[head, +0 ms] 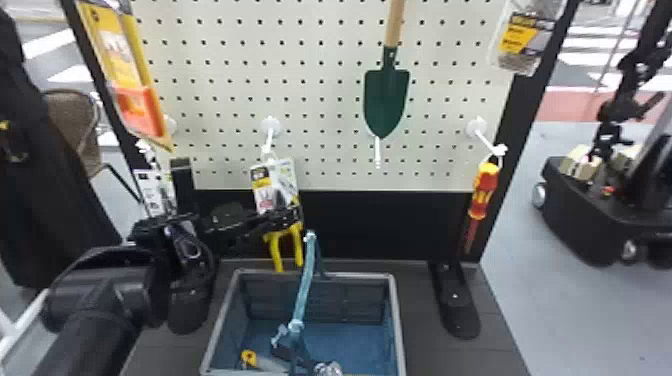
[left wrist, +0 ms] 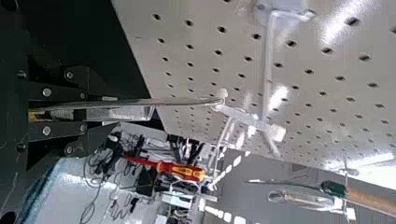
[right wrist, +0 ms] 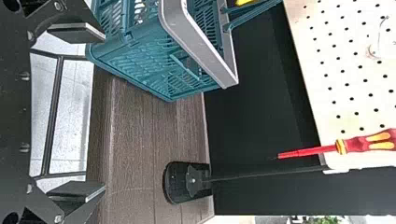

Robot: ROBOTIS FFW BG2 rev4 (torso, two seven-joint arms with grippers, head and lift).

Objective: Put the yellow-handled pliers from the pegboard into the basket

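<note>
We see the left gripper at the pliers, with its black fingers pinched shut on their flat pack. In the left wrist view, the thin pack sits right between the two fingers, with no gap on either side of it. The right gripper has its two fingers wide apart, and there is nothing between them.

The pliers are not in the basket yet. They are in front of the pegboard, and the top of their pack is right at the end of a white hook. A bright card is at the top, and two long, smooth yellow handles point down under it. In the head view, we see the handle ends by the basket's back rim.

The basket is a blue-green plastic box with lots of little holes in its sides and a smooth gray rim. It sits on a dark bench with wood lines on it. A small thing with a yellow end lies inside.

The pegboard is pale and flat, with rows of round holes. On it we see a trowel with a green, pointy blade and a wooden handle, and a shiny red and yellow screwdriver.
</note>
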